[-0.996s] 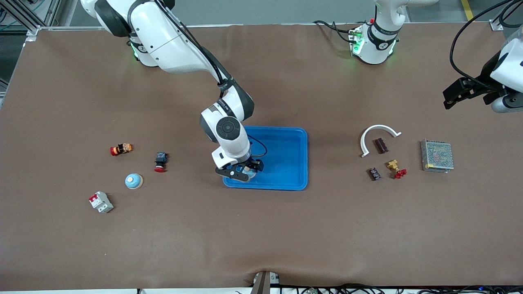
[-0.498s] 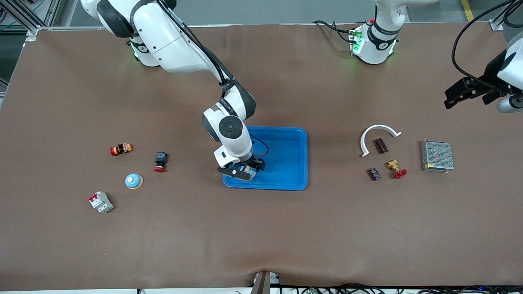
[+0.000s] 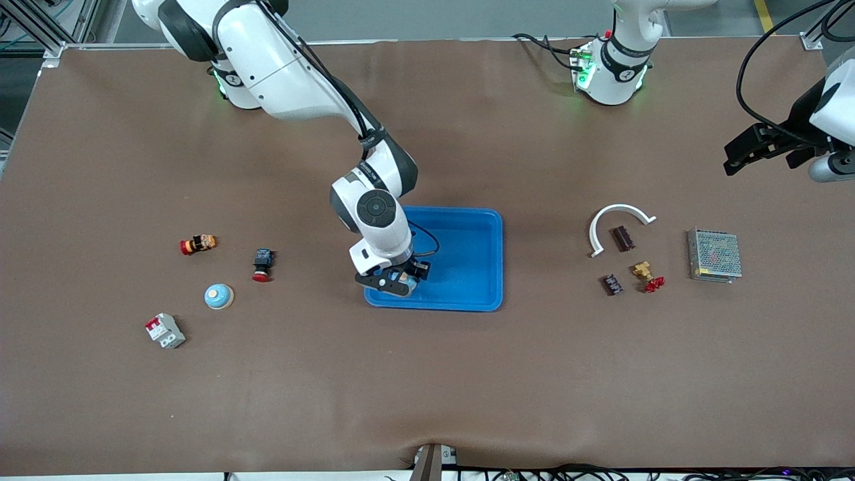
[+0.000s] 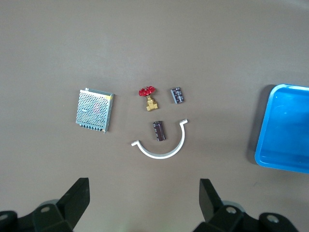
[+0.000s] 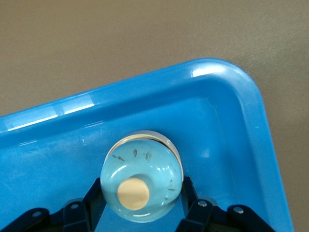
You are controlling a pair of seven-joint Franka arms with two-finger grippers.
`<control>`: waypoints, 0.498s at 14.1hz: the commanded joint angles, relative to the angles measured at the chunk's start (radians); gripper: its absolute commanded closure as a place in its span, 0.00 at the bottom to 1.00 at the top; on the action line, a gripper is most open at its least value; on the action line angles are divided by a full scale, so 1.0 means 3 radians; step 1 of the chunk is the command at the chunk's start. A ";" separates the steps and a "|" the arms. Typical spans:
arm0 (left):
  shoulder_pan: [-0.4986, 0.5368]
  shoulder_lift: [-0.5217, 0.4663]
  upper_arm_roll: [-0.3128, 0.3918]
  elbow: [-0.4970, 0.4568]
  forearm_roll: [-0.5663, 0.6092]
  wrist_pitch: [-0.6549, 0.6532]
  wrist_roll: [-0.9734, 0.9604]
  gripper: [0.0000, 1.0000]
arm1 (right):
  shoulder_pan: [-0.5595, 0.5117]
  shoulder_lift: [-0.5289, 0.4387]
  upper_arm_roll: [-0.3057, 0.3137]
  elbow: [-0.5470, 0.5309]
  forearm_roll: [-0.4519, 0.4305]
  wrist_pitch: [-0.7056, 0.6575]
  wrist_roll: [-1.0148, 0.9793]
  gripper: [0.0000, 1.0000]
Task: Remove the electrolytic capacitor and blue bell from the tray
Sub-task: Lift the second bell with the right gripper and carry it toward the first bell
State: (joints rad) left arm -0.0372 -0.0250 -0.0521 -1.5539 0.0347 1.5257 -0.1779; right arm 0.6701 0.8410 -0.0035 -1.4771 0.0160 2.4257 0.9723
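Note:
A light-blue bell (image 5: 140, 179) with a tan knob sits in the corner of the blue tray (image 3: 467, 254) nearest the front camera, toward the right arm's end. My right gripper (image 3: 399, 279) is shut on this bell, one finger against each side (image 5: 190, 193). A second bell (image 3: 218, 296) rests on the table toward the right arm's end. Two dark capacitors (image 3: 623, 238) (image 3: 612, 284) lie toward the left arm's end, also in the left wrist view (image 4: 159, 130) (image 4: 178, 94). My left gripper (image 3: 761, 150) hangs open (image 4: 143, 203) over the table, holding nothing.
A white curved bracket (image 3: 618, 224), a brass valve with a red handle (image 3: 648, 275) and a metal mesh box (image 3: 714, 254) lie by the capacitors. A red-orange button (image 3: 198, 244), a black-red switch (image 3: 262, 264) and a grey breaker (image 3: 165, 330) surround the second bell.
The right gripper's fingers have closed in against the bell in the tray and the hand shifted slightly. The left gripper drifted a little and stayed open.

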 commanded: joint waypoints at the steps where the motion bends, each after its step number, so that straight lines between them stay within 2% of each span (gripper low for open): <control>1: -0.0039 0.0042 0.0000 0.0056 -0.0065 -0.0059 0.0041 0.00 | -0.0030 -0.0057 -0.0004 0.0081 -0.0064 -0.0063 0.0062 0.46; 3: -0.0070 0.0037 -0.0077 0.0066 -0.0075 -0.0064 0.0036 0.00 | -0.0091 -0.0073 -0.0004 0.0214 -0.0053 -0.0307 0.0052 0.46; 7: -0.0040 0.0037 -0.0087 0.0066 -0.0070 -0.0070 0.0041 0.00 | -0.0214 -0.0109 0.0001 0.0419 -0.0053 -0.0732 -0.0161 0.46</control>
State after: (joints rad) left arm -0.0563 -0.0183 -0.0807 -1.5537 0.0330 1.5253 -0.1779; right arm 0.6371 0.8250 -0.0153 -1.3697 0.0160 2.2581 0.9620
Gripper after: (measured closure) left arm 0.000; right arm 0.326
